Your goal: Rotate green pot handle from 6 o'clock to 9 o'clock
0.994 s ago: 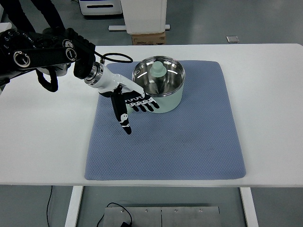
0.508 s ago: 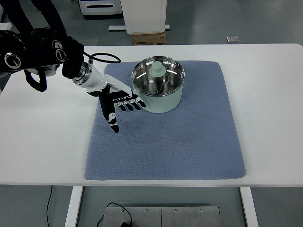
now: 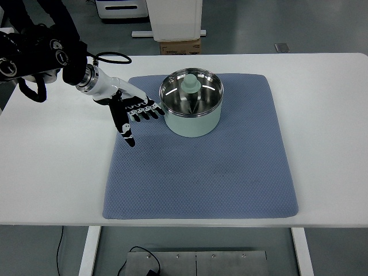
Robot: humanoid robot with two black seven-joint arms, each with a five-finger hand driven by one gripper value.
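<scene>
The pale green pot with a shiny steel inside stands on the back middle of the blue mat. A pale green knob-like piece shows on the middle of its clear lid; I cannot make out a long handle. My left hand, black and white, is open with its fingers spread, low over the mat just left of the pot. Its fingertips are close to the pot's left wall, and I cannot tell if they touch it. Its thumb points toward the near edge. It holds nothing.
The mat lies on a white table. My black left arm comes in at the upper left, with a black cable looping by the wrist. A cardboard box and a white cabinet stand beyond the far edge.
My left hand has drawn back to the left and away from the pot's front wall, still open. The pot has not visibly moved.
</scene>
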